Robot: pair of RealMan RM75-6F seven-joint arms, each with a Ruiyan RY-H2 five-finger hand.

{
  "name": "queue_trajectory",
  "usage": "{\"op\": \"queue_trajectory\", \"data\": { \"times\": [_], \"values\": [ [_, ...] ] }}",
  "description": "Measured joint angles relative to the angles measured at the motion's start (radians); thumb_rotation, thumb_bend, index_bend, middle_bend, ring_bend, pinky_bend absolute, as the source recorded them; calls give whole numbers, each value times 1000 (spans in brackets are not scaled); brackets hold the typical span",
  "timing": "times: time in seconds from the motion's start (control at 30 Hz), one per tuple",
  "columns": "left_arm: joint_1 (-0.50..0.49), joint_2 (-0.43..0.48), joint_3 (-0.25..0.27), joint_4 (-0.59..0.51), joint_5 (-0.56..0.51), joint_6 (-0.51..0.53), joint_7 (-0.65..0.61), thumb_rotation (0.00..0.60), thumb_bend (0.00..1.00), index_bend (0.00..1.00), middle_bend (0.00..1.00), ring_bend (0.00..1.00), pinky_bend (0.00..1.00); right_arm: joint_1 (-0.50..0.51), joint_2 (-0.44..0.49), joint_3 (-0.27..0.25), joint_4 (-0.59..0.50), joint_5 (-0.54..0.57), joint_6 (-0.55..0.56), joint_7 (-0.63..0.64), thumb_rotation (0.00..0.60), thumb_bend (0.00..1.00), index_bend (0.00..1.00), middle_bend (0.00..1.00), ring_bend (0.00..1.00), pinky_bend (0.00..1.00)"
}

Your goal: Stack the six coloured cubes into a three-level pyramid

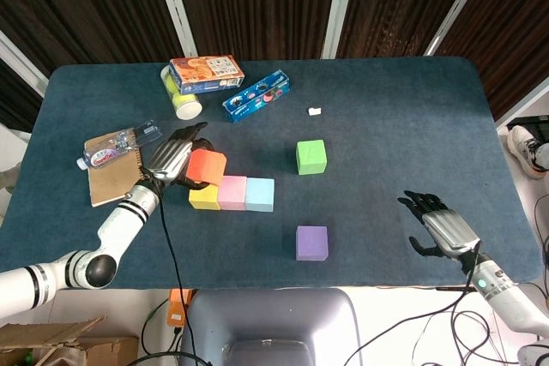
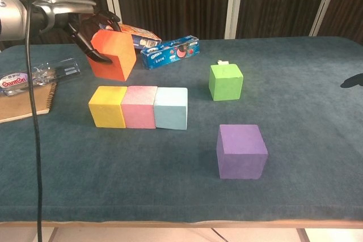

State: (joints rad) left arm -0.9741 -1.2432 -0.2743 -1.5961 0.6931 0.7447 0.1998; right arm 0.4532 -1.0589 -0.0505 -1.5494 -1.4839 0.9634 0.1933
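Left hand [image 2: 79,18] had the orange foam-looking cube [image 2: 112,55] clamped between thumb and fingers, carried clear of the dark blue tabletop [image 1: 386,126] and tilted, with one corner pointing down. In the head view that cube [image 1: 206,165] hung over the left end of the base row, above the yellow cube [image 1: 202,197] and partly over the pink cube [image 1: 232,193]; the light blue cube [image 1: 260,195] finished the row, all three touching side by side. The green cube [image 1: 310,157] sat well apart to the right, and the purple cube [image 1: 312,243] nearer my edge.

My right hand [image 1: 436,227] hovered low at the right side with its fingers spread, holding nothing.

I judged these cubes to be light, with matte faces that gave decent friction, so a moderate pinch on two opposite flat sides seemed enough. The grip I had sat on the cube's near and far faces, which left its underside free for setting down. What worried me was the tilt: I reckoned it would need levelling before it met the row, or an edge would land first and nudge the light base cubes apart. I also judged they might be slightly soft, so squeezing hard could deform a face and skew the release.

Beyond the row lay a spiral notebook [image 1: 110,173], a clear plastic bottle [image 1: 116,147], an orange snack box [image 1: 206,73] and a blue biscuit packet [image 1: 256,97], none in my way.
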Motion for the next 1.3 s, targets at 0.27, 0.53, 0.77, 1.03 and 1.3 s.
{"op": "queue_trajectory", "data": {
  "times": [0.27, 0.53, 0.77, 1.03, 1.3],
  "values": [
    [-47, 6, 19, -25, -182, 28, 57, 468, 381, 472, 9, 0, 84, -2, 0, 2, 10, 6, -11, 9, 560, 418, 21, 0, 0, 0],
    [-77, 25, 18, -73, -253, 52, 69, 462, 389, 472, 9, 0, 84, 1, -7, 2, 24, -2, -23, 27, 559, 418, 12, 0, 0, 0],
    [-60, -12, 47, -36, -114, 51, 59, 483, 394, 472, 9, 0, 84, -3, -3, 2, 19, -2, -22, 29, 559, 418, 4, 0, 0, 0],
    [-31, -40, 88, 32, 26, -7, 14, 493, 395, 472, 9, 0, 84, -4, 3, -3, 19, -4, -33, 39, 560, 417, 0, 0, 0, 0],
    [-29, -49, 90, 53, 44, -17, -3, 494, 394, 472, 9, 0, 84, -4, 3, -2, 26, -4, -39, 44, 558, 418, 0, 0, 0, 0]
  ]
}}
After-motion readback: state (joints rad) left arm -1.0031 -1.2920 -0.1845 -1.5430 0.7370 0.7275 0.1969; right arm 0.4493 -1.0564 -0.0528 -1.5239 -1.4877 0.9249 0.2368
